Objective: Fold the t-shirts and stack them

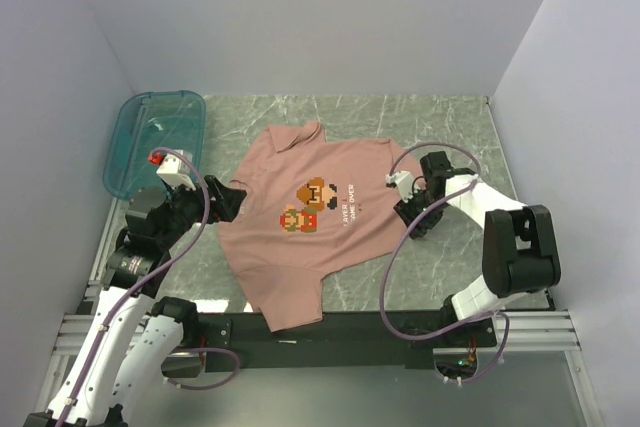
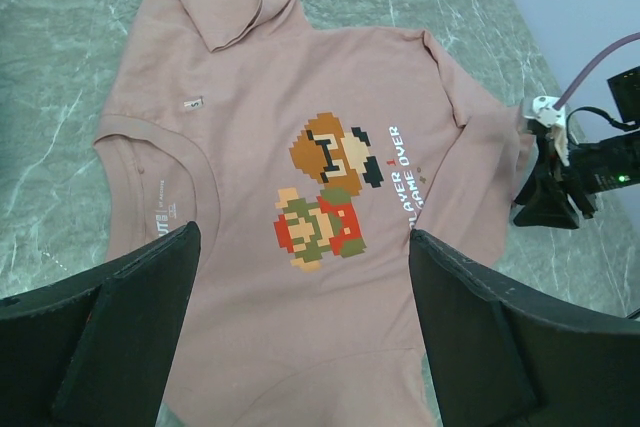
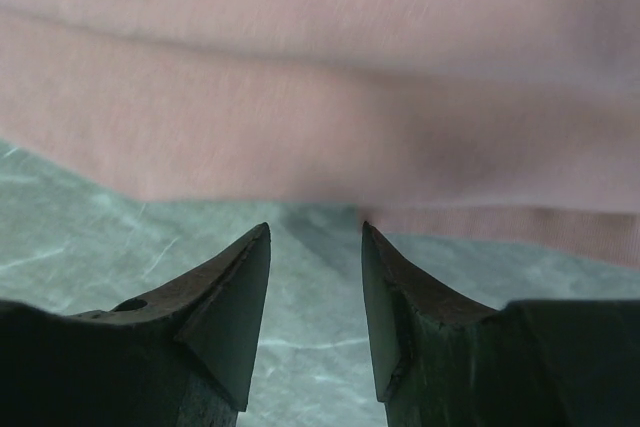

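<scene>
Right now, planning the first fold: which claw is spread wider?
The left claw, by the collar of the t-shirt; the right claw, at the opposite edge, shows only a narrow gap.

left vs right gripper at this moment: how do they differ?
Opening: the left gripper is spread wide, while the right gripper is open only narrowly.
Position: the left gripper hangs above the t-shirt near its collar. The right gripper sits low at the opposite edge, its tips over the bare table.
Shared: both are empty, and neither grips the fabric.
</scene>
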You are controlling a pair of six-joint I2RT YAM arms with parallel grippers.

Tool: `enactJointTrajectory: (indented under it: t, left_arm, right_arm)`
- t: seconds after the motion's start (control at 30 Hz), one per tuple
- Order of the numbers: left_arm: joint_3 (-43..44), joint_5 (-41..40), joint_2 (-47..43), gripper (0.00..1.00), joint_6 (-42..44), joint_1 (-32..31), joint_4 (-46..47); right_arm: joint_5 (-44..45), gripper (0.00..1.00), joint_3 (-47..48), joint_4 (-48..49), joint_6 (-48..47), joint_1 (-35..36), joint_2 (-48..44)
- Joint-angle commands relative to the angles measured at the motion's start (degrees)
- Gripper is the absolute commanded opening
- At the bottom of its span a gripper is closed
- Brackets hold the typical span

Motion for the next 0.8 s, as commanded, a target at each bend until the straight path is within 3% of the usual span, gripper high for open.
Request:
enactJointTrajectory:
  t: [0.0,0.4,0.63,0.77]
  left_arm:
    - [-0.2,1.09,-0.34,0.9,1.0,0.19,2.39]
    - [-0.2,1.62,-0.17,0.9,1.0,0.1,2.65]
    - [-0.2,1.35,0.01,0.9,0.92,0.19,2.57]
    - [-0.2,1.44,0.1,0.9,1.0,0.1,2.57]
  right_arm:
    - [3.26,0.49,1.6,3.93,1.59,0.92,2.07]
    - [6.96,0.47,2.74,3.31,0.89,1.63,0.41]
    - [6.43,0.45,4.41,4.1,1.76,1.8,4.8]
    - [5.81,0.33,3.97,3.23,1.24,1.89,5.68]
